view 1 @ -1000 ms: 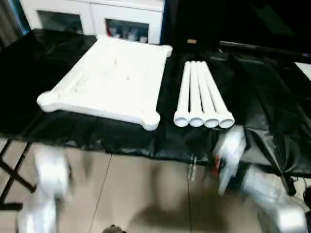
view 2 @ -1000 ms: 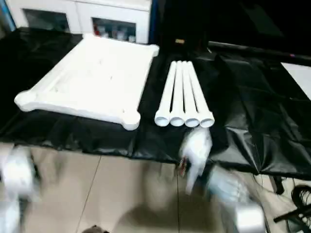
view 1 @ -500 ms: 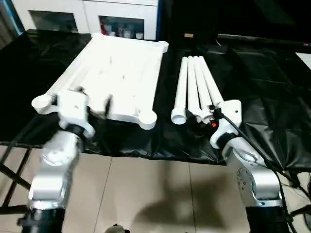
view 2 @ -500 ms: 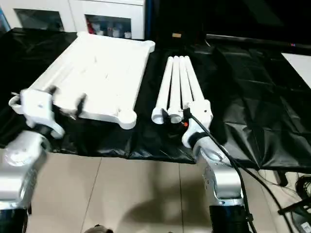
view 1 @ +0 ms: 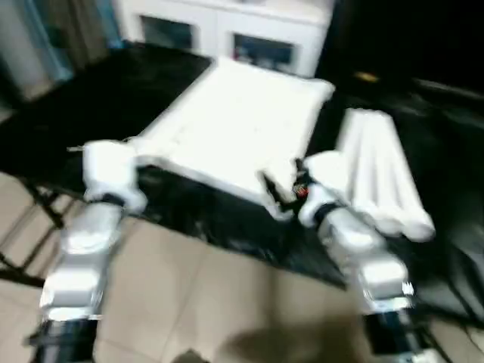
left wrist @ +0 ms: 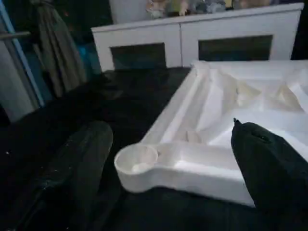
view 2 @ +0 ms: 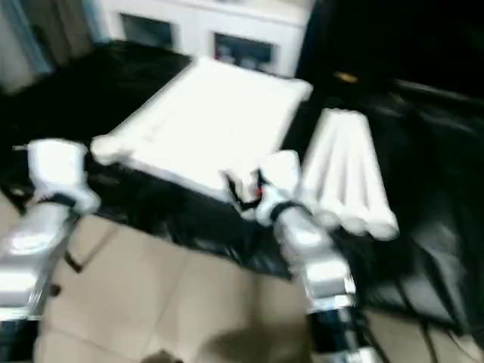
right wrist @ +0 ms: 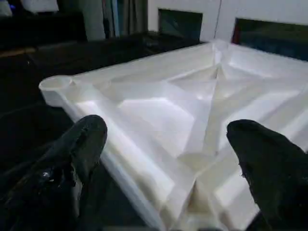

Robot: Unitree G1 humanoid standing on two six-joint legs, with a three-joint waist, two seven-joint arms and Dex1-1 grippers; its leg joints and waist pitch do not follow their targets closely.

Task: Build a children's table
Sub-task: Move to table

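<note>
The children's table lies in parts on a black-covered bench. Its white top (view 1: pixel 242 121) rests upside down, its ribbed underside (right wrist: pixel 192 110) facing up. Several white tubular legs (view 1: pixel 382 174) lie side by side to its right. My left gripper (left wrist: pixel 168 132) is open at the top's near left corner, with the round corner socket (left wrist: pixel 136 159) just ahead between its fingers (left wrist: pixel 82 159). My right gripper (view 1: pixel 281 181) hovers open over the top's near right corner, its fingers (right wrist: pixel 82 149) spread above the ribs. Neither gripper holds anything.
A white glass-door cabinet (view 1: pixel 227 30) stands behind the bench. The black cloth (view 1: pixel 113 98) hangs over the bench's front edge, with tiled floor (view 1: pixel 212 287) below. A dark stand leg (view 1: pixel 23 257) shows at the lower left.
The camera has swung. The left gripper rose a little near the top's near left corner. The right gripper went left, from the leg ends to the top's corner.
</note>
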